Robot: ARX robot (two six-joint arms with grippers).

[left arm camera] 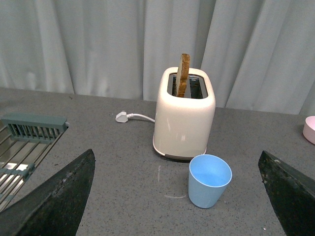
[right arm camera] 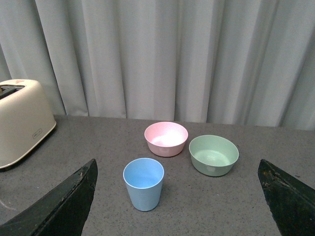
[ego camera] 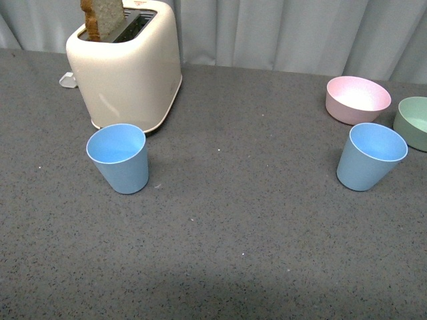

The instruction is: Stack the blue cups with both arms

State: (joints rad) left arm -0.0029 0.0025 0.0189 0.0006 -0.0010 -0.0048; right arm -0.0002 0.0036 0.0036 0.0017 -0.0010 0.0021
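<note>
Surface: you are working on a dark grey speckled worktop [ego camera: 233,227], matt, with a few pale flecks and a darker shadow band along its near edge. A pale grey pleated curtain [ego camera: 280,33] hangs behind its far edge and closes off the room.

Left half: a cream, rounded two-slot toaster [ego camera: 127,70] stands near the far edge with a brown slice of toast [ego camera: 103,19] upright in one slot. Its white plug [ego camera: 67,80] lies on the worktop beside it. In the left wrist view you see a grey-green slatted rack [left arm camera: 29,128] at the worktop's left edge, over what looks like a metal sink.

Cups: the first light-blue tapered plastic cup [ego camera: 120,160] stands upright, mouth up, just in front of the toaster's near corner. The second light-blue tapered plastic cup [ego camera: 369,159] stands upright towards the right edge, well apart from the first. It is just in front of a round pink plastic bowl [ego camera: 357,100], with a pale green plastic bowl [ego camera: 413,123] beside that at the right edge.

Grippers appear only in their wrist views. The black left gripper [left arm camera: 175,152] has its jaws wide, looking at the first cup and the toaster. The black right gripper [right arm camera: 177,161] has its jaws wide, looking at the second cup and both bowls. Neither touches a cup.
</note>
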